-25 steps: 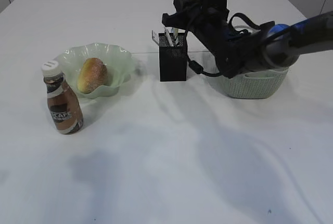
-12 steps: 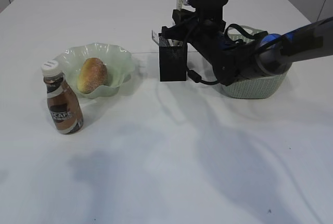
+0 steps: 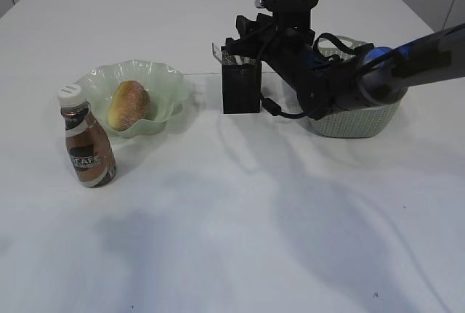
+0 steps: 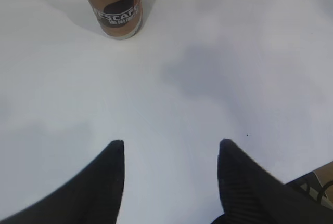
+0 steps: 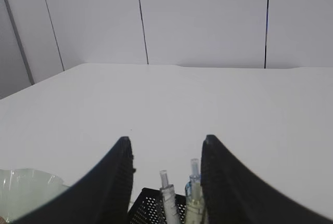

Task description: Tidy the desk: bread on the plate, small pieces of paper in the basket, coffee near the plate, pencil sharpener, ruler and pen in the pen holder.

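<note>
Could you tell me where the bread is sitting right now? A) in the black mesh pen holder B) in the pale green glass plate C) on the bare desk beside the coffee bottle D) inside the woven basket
B: the bread lies inside the ruffled green plate, left of the pen holder.

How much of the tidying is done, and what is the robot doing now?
Done: the bread lies on the plate and the coffee stands beside it. In hand: the right gripper hangs open over the pen holder, with pens standing between its fingers. The basket is mostly hidden, so the paper cannot be checked.
</note>
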Robot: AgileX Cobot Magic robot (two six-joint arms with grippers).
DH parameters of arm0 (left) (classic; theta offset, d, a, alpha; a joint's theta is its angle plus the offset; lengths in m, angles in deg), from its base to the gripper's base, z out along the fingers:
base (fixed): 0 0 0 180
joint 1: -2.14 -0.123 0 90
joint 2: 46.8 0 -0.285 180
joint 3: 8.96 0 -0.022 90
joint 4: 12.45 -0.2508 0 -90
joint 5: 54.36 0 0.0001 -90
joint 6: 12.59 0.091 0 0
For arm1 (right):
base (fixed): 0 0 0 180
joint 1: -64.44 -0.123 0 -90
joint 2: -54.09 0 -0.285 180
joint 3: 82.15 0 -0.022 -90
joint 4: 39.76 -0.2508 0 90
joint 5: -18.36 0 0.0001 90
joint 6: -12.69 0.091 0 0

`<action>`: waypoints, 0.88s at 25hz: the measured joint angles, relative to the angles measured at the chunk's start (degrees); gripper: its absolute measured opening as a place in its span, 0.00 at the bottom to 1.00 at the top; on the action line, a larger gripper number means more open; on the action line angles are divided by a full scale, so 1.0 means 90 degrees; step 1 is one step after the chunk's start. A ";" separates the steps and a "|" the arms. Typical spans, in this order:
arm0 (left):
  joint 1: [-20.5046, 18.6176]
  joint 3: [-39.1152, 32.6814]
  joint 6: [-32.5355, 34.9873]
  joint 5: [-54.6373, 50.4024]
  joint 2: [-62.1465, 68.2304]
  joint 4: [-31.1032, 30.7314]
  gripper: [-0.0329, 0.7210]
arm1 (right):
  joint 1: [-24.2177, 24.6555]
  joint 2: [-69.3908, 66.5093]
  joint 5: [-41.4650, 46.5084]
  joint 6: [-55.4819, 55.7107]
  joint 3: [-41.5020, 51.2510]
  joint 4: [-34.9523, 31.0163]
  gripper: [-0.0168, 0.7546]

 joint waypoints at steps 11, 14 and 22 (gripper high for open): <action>0.0000 0.0000 0.0000 0.0000 0.0000 -0.0014 0.58 | 0.0000 0.1009 0.0370 0.0033 0.0000 0.0671 0.50; 0.0000 0.0000 0.0000 0.0000 0.0000 -0.0014 0.58 | 0.0000 0.1649 0.0976 0.0038 0.0000 0.0815 0.50; 0.0000 0.0000 0.0000 -0.0134 0.0000 -0.0014 0.58 | 0.0000 0.3503 0.3606 0.0063 0.0000 0.0854 0.50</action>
